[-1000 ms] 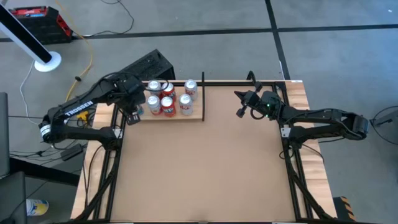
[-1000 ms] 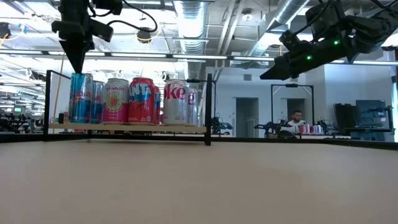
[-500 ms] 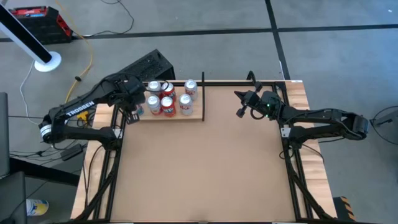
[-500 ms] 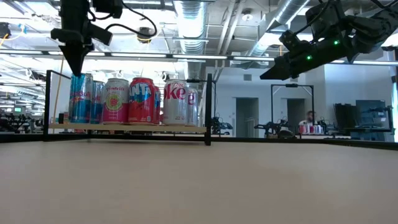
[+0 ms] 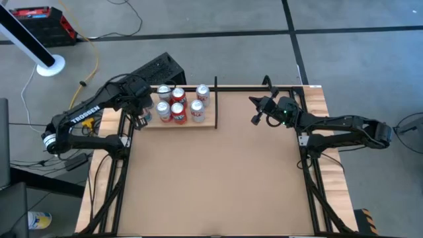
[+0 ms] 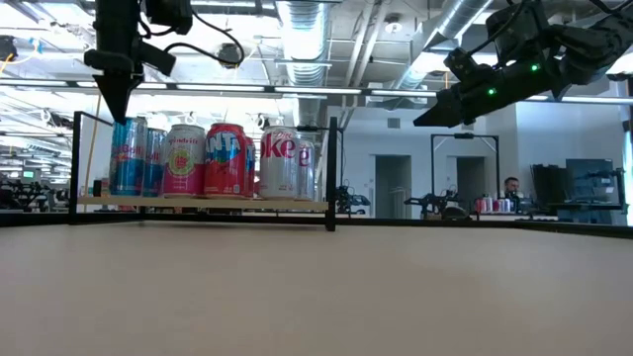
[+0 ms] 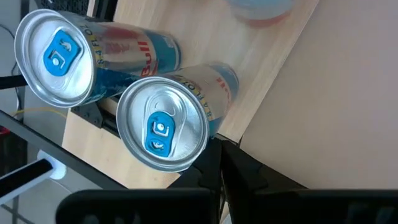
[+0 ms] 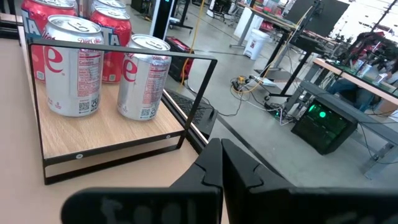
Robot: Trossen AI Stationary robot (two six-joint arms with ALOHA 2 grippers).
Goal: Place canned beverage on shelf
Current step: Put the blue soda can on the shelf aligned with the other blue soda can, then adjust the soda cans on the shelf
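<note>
High view: left gripper point(image 5: 140, 119) hovers, fingers together and empty, above the left end of the pale-wood shelf with thin black rod frame point(image 5: 209, 123), at the desk's point(image 5: 218, 185) far left. Directly beneath it stand two slim blue-and-silver beverage cans point(image 7: 165, 127), upright on the shelf and a small gap apart; red and silver cans sit further along. Right gripper point(image 5: 254, 119) waits, also pinched shut, well to the shelf's right. Judgement: the can is thin aluminium, smooth, dents under squeeze, tips easily. Take it mid-body with moderate pressure, not at the rim.
</note>
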